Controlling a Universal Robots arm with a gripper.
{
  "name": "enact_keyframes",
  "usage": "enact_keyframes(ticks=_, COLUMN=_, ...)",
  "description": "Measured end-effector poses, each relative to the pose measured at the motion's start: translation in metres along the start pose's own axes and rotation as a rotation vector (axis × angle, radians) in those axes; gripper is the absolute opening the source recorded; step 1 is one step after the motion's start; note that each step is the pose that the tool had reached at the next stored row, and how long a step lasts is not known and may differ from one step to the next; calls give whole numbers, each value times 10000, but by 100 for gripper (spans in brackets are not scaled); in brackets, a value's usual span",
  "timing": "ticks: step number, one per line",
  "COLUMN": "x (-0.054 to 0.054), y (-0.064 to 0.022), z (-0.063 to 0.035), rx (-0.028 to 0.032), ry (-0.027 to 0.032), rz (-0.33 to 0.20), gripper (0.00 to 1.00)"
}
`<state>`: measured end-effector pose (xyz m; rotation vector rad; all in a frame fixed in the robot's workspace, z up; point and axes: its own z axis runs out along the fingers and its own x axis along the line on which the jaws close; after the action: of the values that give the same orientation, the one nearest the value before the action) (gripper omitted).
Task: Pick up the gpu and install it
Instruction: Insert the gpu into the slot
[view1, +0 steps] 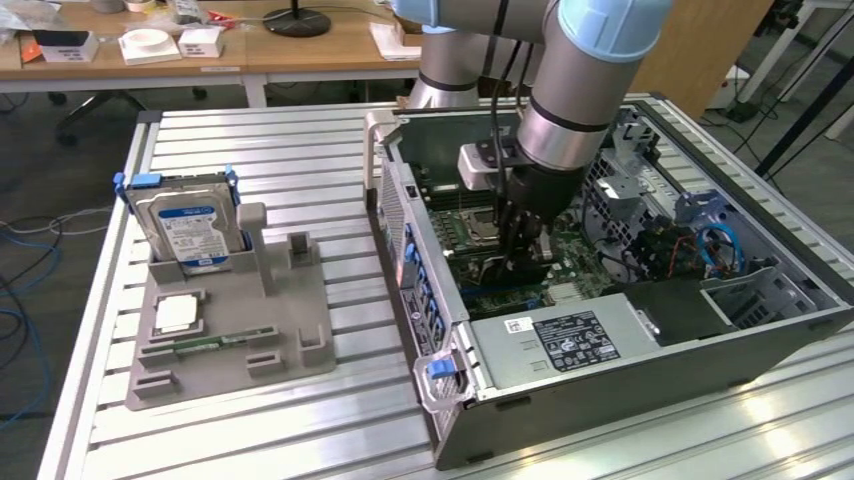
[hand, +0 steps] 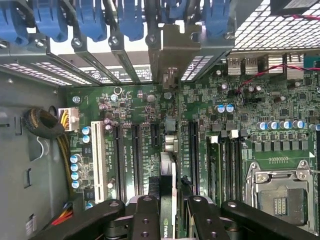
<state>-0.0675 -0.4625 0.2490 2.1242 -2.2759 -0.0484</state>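
1. Inside the open computer case (view1: 747, 330), the gripper (hand: 167, 210) grips the gpu (hand: 168, 190) edge-on between its black fingers (hand: 145, 220).
2. The card stands upright over the green motherboard (hand: 240, 115), directly beneath the gripper.
3. Its silver end bracket (hand: 172, 47) reaches the blue-clipped slot covers (hand: 100, 60) ahead of the gripper.
4. Outside the case, well away from the gripper, a hard drive (view1: 187, 228) stands in a grey holder (view1: 287, 330).

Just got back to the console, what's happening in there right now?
The arm's hand is down inside the open grey computer case, closed on the thin green-and-black gpu card, which it holds on edge. The card stands over the green motherboard, in line with the black expansion slots; whether it is seated yet can't be told. On the grey holder outside the case, the blue-labelled silver hard drive stands upright.
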Motion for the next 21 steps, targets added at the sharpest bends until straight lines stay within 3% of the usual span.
enact_keyframes(ticks=4, x=-8, y=1, z=0, rx=0, ry=7, rz=-145, gripper=26)
enact_keyframes(ticks=8, x=-9, y=1, z=0, rx=-1, ry=31, rz=-746, gripper=26)
enact_keyframes(ticks=21, x=-69, y=6, z=-32, rx=0, ry=32, rz=-764, gripper=26)
